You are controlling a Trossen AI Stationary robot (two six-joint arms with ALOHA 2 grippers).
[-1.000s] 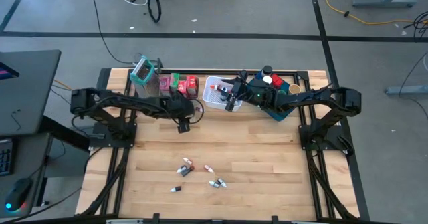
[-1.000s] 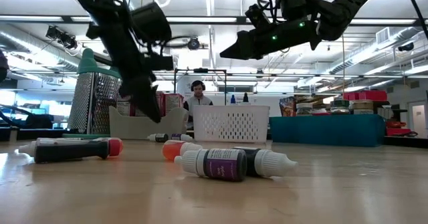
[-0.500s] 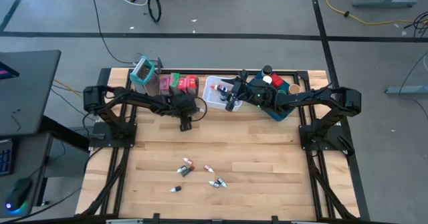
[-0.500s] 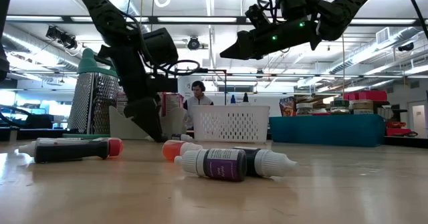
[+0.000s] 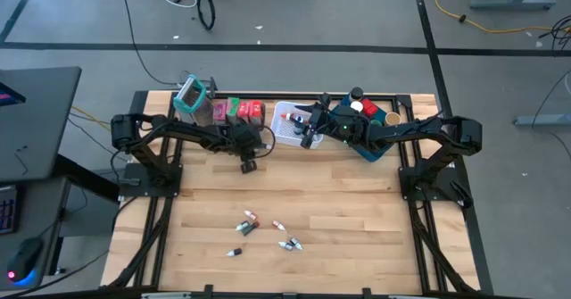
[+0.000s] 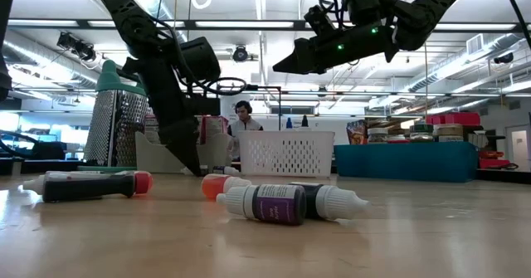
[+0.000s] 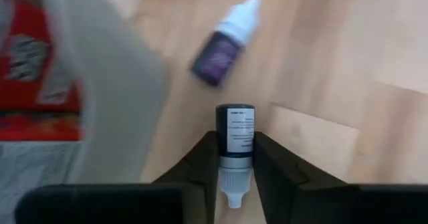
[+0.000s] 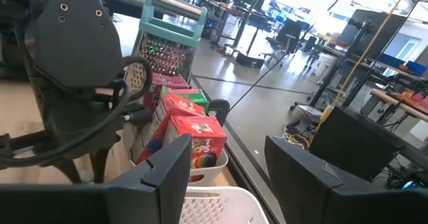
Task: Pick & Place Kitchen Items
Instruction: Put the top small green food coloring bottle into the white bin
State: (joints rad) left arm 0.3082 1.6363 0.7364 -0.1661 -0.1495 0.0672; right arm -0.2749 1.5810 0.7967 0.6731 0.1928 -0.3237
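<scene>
A small black bottle (image 7: 234, 134) with a white dropper cap lies on the wooden table between the fingers of my left gripper (image 7: 234, 167), which is shut on it just in front of the clear bin of cartons (image 5: 237, 112). A purple bottle (image 7: 223, 49) lies loose a little beyond it. My left gripper (image 5: 248, 163) slants down to the tabletop (image 6: 189, 163). My right gripper (image 5: 308, 135) hangs open above the white mesh basket (image 5: 287, 125), holding nothing (image 8: 231, 177). Several more small bottles (image 5: 259, 232) lie near the front edge. My left gripper pinches the black bottle between its two fingers, on the two sides of its body (image 7: 234, 150) just above the white cap. The fingers slant down from above and lie along the bottle, with its cap toward the wrist. The bottle seems to be lying on the table.
A metal grater (image 5: 192, 95) stands at the far left beside the bin. The blue tray (image 5: 375, 147) with cans and jars sits at the far right. Bare wood lies between the far row and the bottles near the front (image 6: 274, 203).
My left gripper has come down to the tabletop, shifting slightly toward the far row of containers, and now stands low over the small black bottle.
</scene>
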